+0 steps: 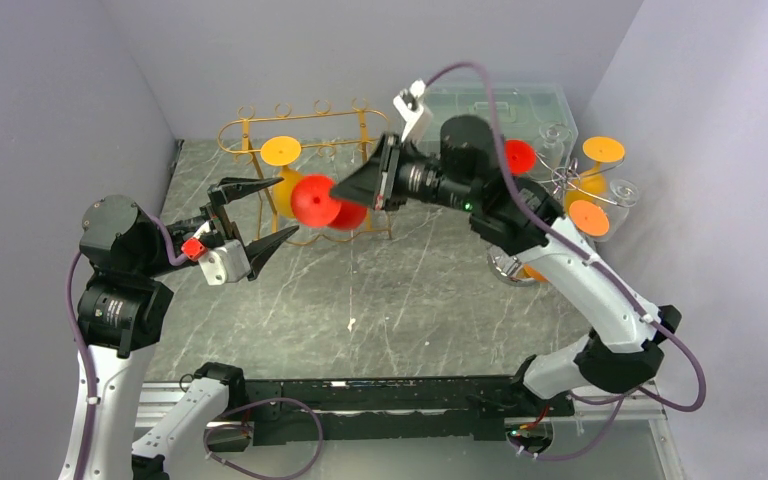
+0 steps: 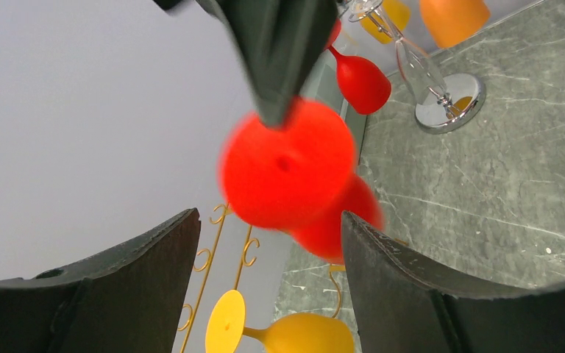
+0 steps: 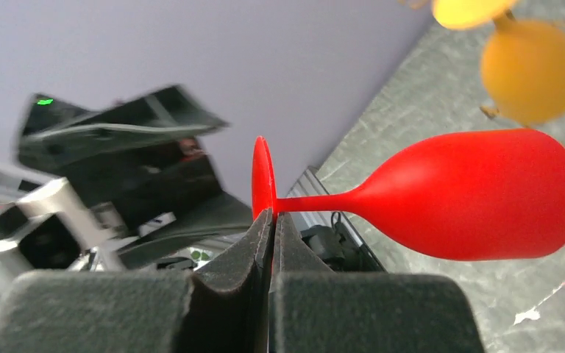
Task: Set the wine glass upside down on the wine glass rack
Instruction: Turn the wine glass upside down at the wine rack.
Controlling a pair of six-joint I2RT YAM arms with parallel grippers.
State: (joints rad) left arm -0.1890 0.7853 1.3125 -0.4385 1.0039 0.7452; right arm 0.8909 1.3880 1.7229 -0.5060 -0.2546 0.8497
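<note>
My right claw [image 1: 338, 190] is clenched on the rim of the red wine glass's [image 3: 478, 195] flat round foot, and nothing else supports the glass. It hangs in the air above the grey marbled worktop [image 1: 410, 290], in front of the gold wire rack [image 1: 245, 125] at the back. The glass is tilted with the bowl slanting down. Its bowl points to my right and the underside of its foot faces my left claw [image 1: 288, 206]. It is an opaque, bright red all over and looks like matte plastic. A thin stem swells smoothly into an egg-shaped bowl, and the foot has a small dimple at its centre. My left claw is released, with its fingers spread wide just short of the foot, grasping nothing. A yellow glass [image 1: 282, 152] already hangs on the rack, close behind the red bowl.
</note>
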